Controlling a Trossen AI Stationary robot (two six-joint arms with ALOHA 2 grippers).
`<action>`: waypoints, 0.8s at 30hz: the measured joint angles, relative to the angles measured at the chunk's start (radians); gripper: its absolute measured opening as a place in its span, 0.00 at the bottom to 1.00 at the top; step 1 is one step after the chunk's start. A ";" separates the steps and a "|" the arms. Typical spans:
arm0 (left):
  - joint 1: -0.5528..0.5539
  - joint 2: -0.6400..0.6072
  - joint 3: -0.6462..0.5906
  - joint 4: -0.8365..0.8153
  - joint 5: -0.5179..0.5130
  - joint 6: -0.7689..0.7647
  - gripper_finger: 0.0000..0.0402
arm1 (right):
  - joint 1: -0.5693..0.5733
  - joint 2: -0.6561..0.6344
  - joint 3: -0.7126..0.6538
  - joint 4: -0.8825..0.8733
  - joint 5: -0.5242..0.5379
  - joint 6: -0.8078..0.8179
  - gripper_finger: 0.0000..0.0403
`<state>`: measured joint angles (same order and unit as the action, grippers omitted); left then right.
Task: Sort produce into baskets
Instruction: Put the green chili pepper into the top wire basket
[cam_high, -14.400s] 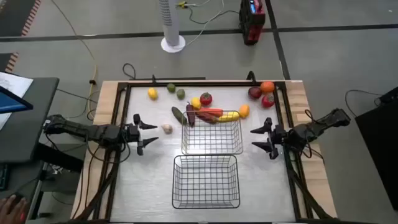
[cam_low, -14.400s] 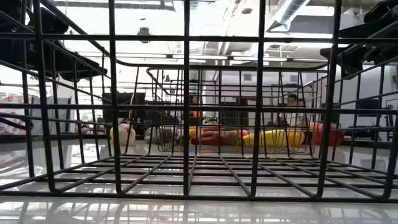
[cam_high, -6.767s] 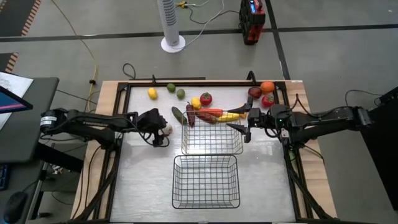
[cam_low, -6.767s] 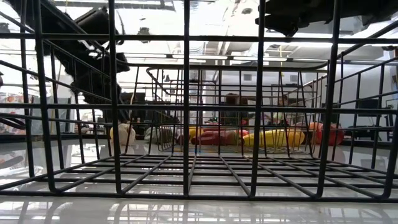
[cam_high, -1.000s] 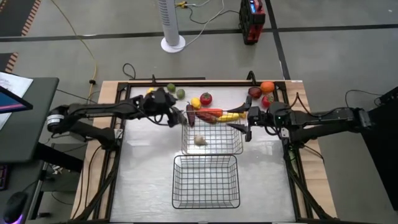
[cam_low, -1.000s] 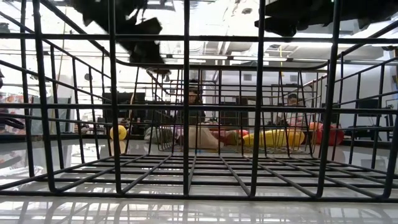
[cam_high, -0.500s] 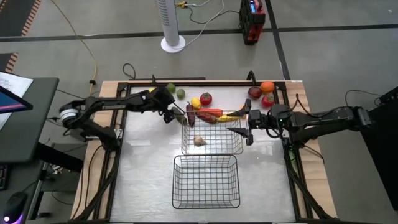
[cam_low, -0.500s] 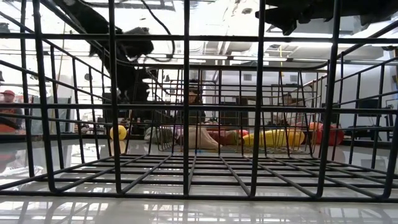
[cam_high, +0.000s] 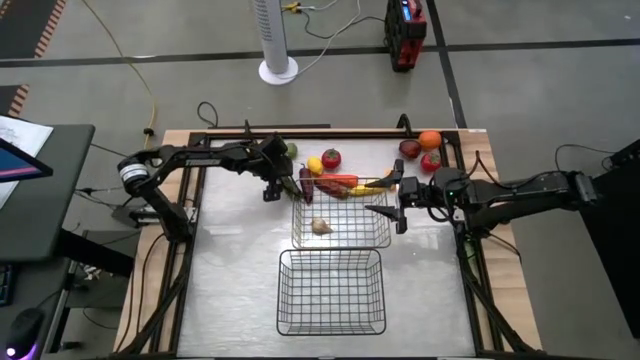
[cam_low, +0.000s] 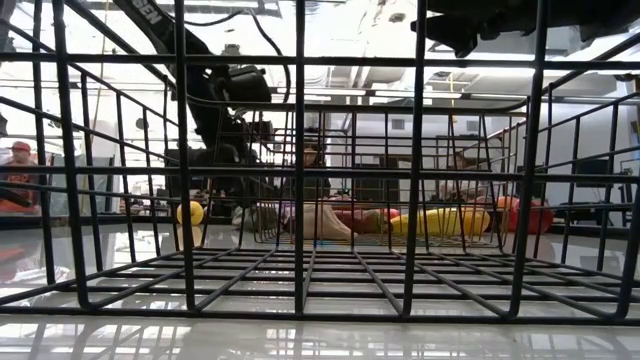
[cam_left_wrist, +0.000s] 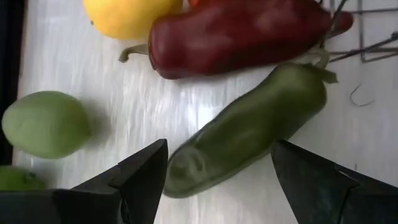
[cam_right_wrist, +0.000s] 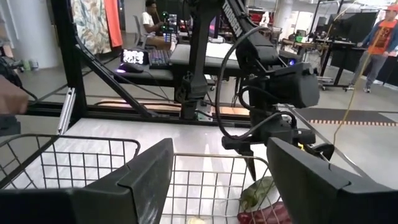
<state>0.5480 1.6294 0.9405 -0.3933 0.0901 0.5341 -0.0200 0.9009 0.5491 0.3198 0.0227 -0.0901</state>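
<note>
My left gripper (cam_high: 274, 184) (cam_left_wrist: 217, 158) is open, pointing down over a green pepper (cam_left_wrist: 249, 130) (cam_high: 287, 186). It lies flat on the table left of the far basket (cam_high: 340, 238). The fingers stand on either side of its near end, apart from it. A dark red pepper (cam_left_wrist: 236, 31), a yellow lemon (cam_left_wrist: 134, 12) and a lime (cam_left_wrist: 46, 123) lie beside it. A garlic bulb (cam_high: 320, 226) lies in the far basket. My right gripper (cam_high: 388, 197) (cam_right_wrist: 219, 146) is open and empty at that basket's right rim.
The near basket (cam_high: 331, 318) stands in front of the far one. Red peppers (cam_high: 340, 181), corn (cam_high: 368, 187), a tomato (cam_high: 331, 157), apples (cam_high: 410, 149) and an orange (cam_high: 430, 139) lie along the far side. People show in the room beyond.
My left gripper has come down from high above the table toward the green pepper at the far basket's left corner, with its arm reaching farther out. The garlic has gone into the far basket.
</note>
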 joint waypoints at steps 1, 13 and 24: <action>0.000 0.001 0.000 0.006 0.013 0.010 0.68 | 0.000 0.000 0.000 0.000 0.000 0.000 0.71; 0.026 0.041 0.000 -0.044 0.112 0.027 0.68 | 0.000 0.000 0.000 0.008 0.000 0.003 0.71; -0.011 0.105 0.002 -0.071 0.063 -0.018 0.64 | 0.006 0.000 0.000 0.011 -0.001 0.011 0.71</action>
<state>0.5370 1.7342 0.9424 -0.4645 0.1528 0.5165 -0.0140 0.9012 0.5491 0.3309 0.0216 -0.0795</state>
